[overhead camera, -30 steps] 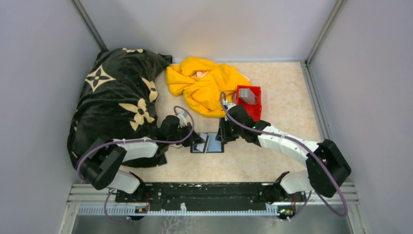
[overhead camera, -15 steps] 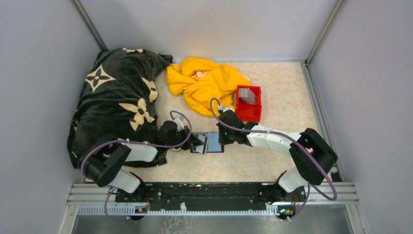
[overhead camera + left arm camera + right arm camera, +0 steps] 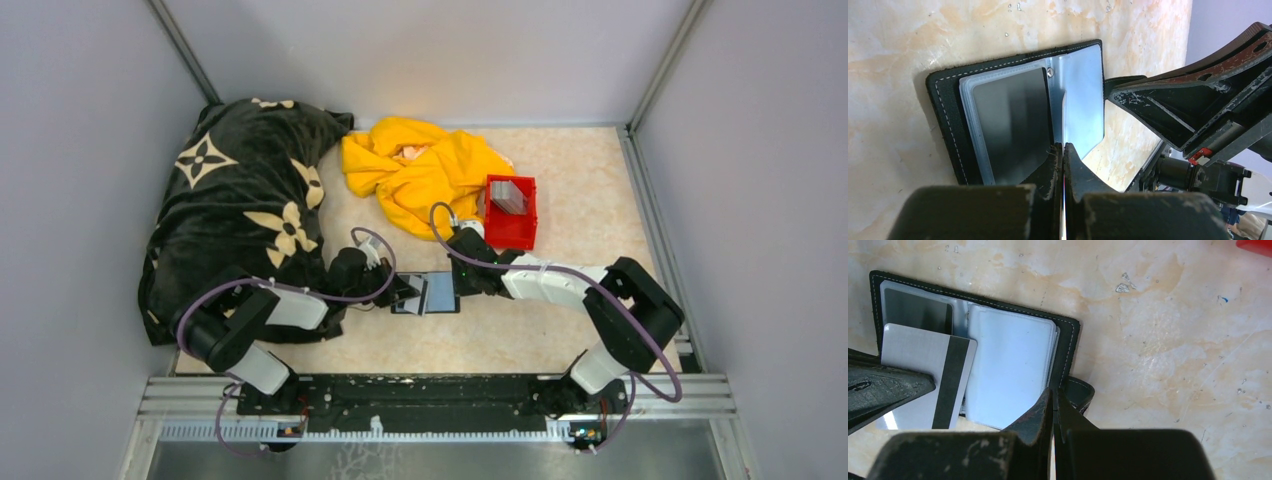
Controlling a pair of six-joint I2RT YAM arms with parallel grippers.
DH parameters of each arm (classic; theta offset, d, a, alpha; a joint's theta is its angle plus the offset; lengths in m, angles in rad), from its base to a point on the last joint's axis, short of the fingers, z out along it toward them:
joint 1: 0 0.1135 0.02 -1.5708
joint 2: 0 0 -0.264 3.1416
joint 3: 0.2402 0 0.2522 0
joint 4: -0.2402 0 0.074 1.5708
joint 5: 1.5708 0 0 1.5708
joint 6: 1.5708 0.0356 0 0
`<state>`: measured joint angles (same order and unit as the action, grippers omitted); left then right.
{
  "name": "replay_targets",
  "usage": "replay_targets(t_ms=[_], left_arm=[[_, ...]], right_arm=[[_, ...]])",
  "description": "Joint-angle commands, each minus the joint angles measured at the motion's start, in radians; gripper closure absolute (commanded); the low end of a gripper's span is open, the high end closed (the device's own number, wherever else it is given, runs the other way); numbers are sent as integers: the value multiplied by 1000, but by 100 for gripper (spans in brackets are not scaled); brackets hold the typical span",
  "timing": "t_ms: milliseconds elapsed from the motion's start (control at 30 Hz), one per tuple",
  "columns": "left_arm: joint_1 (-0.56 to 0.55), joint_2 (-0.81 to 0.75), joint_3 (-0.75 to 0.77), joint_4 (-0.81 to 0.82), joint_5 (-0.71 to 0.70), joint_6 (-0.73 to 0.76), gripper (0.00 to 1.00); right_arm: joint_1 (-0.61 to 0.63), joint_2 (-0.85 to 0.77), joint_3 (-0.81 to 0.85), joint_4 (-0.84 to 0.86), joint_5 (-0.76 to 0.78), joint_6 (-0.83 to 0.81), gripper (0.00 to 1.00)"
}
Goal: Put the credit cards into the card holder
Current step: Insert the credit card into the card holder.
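Between plain grey walls (image 3: 80, 150), on the beige marbled tabletop (image 3: 585, 200), your left gripper (image 3: 1063, 150) clamped a grey-silver striped card (image 3: 913, 347); your right gripper (image 3: 1053, 395) sat closed at the open black folding wallet (image 3: 1069, 345).

Bright even light, soft shadows, sharp overhead view, slightly blurred wrist-view foregrounds

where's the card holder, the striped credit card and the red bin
card holder (image 3: 1010, 367), right wrist view, its clear sleeve page
striped credit card (image 3: 918, 357), right wrist view, pale face
red bin (image 3: 518, 234), top external view, bare red near end
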<state>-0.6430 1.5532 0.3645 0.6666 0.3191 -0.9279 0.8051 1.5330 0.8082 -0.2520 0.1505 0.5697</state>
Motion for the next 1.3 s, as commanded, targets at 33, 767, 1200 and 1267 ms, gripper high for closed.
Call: replay_targets(t_ms=[33,767,1200,1267], left_arm=[[2,19,32,21,-13,0,100],[1,94,20,101,-57,-46,100],[0,175,-4,233,-48,-104,100],[0,186,-5,246,-46,-109,100]], right_arm=[[12,2,37,3,48,12,100],[11,32,-3,20,38,30,100],[11,35,-11,26,28,37,100],[11,36,-11,26,27,36,100]])
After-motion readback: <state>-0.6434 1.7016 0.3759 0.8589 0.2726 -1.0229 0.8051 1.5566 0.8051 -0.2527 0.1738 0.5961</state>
